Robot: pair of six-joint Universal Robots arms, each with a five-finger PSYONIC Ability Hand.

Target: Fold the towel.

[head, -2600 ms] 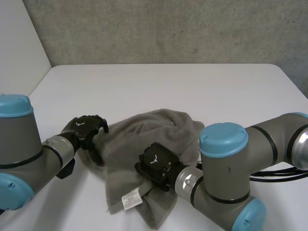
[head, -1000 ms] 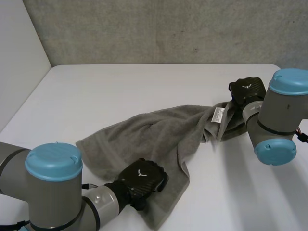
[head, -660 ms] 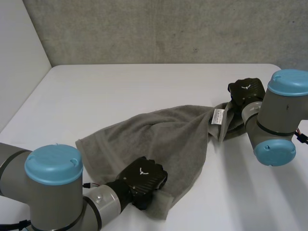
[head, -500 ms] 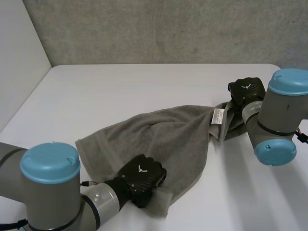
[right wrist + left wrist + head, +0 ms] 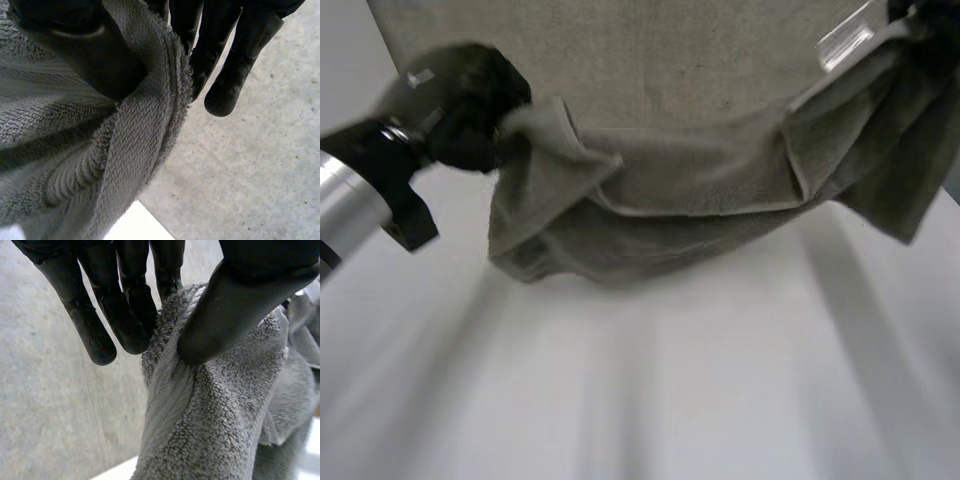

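The grey towel is up in the air, strung btwn the two hands like a hammock. It hangs in front of the concrete wall and above the white table. It sags in the middle and the lowest bulge sits toward the robot's left. I can't say for sure whether that bulge brushes the tabletop or hangs just clear of it.

The left hand is at the towel's left end, w/ its silver wrist running off to the side. From its wrist cam it's plainly clamped on the cloth. The left thumb presses a bunched bit of terry against the left fingers, which lie fairly straight on the other side of the fold. The rest of the towel drops away below the palm.

The right hand has the opposite end, up at the top right corner of the head view. The right thumb bears on the hemmed edge and pinches it against the right fingers behind, so that hand is gripping too. A white care label sticks out of the towel just beside that hand. Below the grip a loose flap of cloth hangs down on the right.
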